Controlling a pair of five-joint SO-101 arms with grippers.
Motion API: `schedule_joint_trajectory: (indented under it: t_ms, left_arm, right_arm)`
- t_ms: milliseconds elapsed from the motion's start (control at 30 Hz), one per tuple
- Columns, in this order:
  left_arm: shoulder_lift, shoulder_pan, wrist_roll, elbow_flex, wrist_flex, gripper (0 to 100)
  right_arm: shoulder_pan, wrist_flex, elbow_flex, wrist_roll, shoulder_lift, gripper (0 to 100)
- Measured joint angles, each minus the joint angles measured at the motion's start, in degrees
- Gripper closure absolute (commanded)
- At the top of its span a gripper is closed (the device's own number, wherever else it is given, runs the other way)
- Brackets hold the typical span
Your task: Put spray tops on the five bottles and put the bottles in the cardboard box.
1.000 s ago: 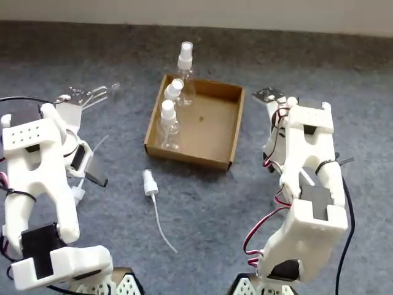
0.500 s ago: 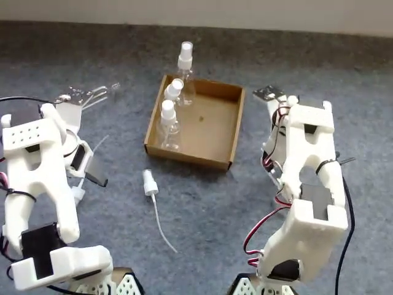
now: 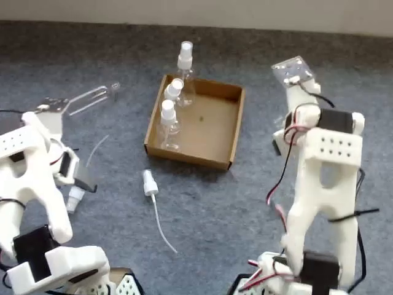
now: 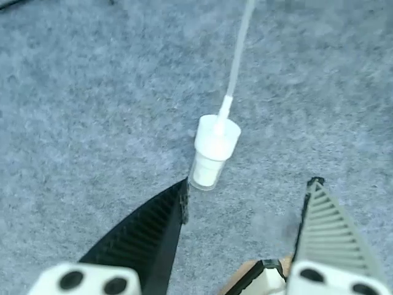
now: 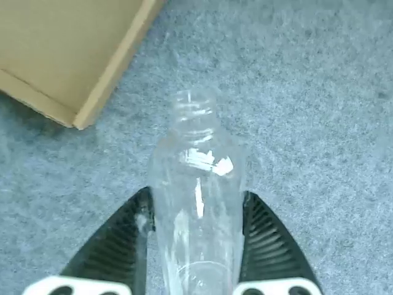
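My right gripper (image 5: 196,200) is shut on a clear bottle (image 5: 196,184) with no top, its open neck pointing toward a corner of the cardboard box (image 5: 73,61). My left gripper (image 4: 245,184) is open low over the carpet. A white spray top (image 4: 214,153) with a long tube lies just past its black finger (image 4: 153,233). In the high view that spray top (image 3: 73,198) lies beside the left arm. The cardboard box (image 3: 215,161) holds two topped bottles (image 3: 167,123). A third topped bottle (image 3: 185,67) stands at its far edge. Another spray top (image 3: 149,183) lies in front of the box.
A clear bottle (image 3: 92,97) without a top lies on its side at the far left. The right arm (image 3: 325,153) stands tall to the right of the box. Open grey carpet (image 3: 215,209) stretches between the two arms.
The right arm has lifted and swung its wrist toward the far side. The left arm has shifted slightly to the left, showing more of the spray top beside it.
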Motion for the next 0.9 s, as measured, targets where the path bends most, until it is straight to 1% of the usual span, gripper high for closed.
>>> schedule_joint_trajectory:
  t_ms: [133, 233, 300, 400, 467, 500, 600, 733, 833, 900]
  left_arm:
    - [0.00, -5.80, 0.09, 3.43, -4.13, 73]
    - [0.00, -7.74, 0.53, 6.42, -4.75, 73]
    - [0.00, -7.65, 3.52, 7.38, -4.84, 73]
    - [0.00, -7.65, 10.37, 7.38, -4.92, 73]
    - [0.00, -7.74, 10.99, 7.65, -5.01, 74]
    - [0.00, -7.74, 10.37, 7.91, -5.10, 74]
    - [0.00, -7.74, 5.45, 9.76, -6.77, 74]
    - [0.00, -7.65, -1.32, 15.74, -16.62, 74]
    - [0.00, -7.03, -3.16, 20.57, -25.05, 74]
    - [0.00, -5.63, -3.43, 22.59, -29.27, 77]
  right_arm:
    - [-4.40, 0.09, 5.19, -1.32, -9.49, 96.7]
    - [-8.70, 0.09, 8.18, -5.01, -13.89, 96.7]
    - [-11.60, 0.09, 8.88, -8.18, -15.30, 96.7]
    - [-15.21, 0.09, 8.88, -11.69, -15.91, 96.7]
    - [-16.70, 0.09, 9.32, -12.48, -16.09, 96.7]
    - [-17.14, 0.09, 9.41, -12.66, -16.09, 96.7]
    - [-17.49, 0.09, 9.41, -12.92, -16.09, 96.7]
    - [-17.76, 0.53, 9.41, -13.36, -16.09, 96.7]
    - [-18.29, 1.58, 9.41, -13.80, -16.09, 96.7]
    - [-19.43, 2.55, 9.41, -15.03, -16.09, 96.7]
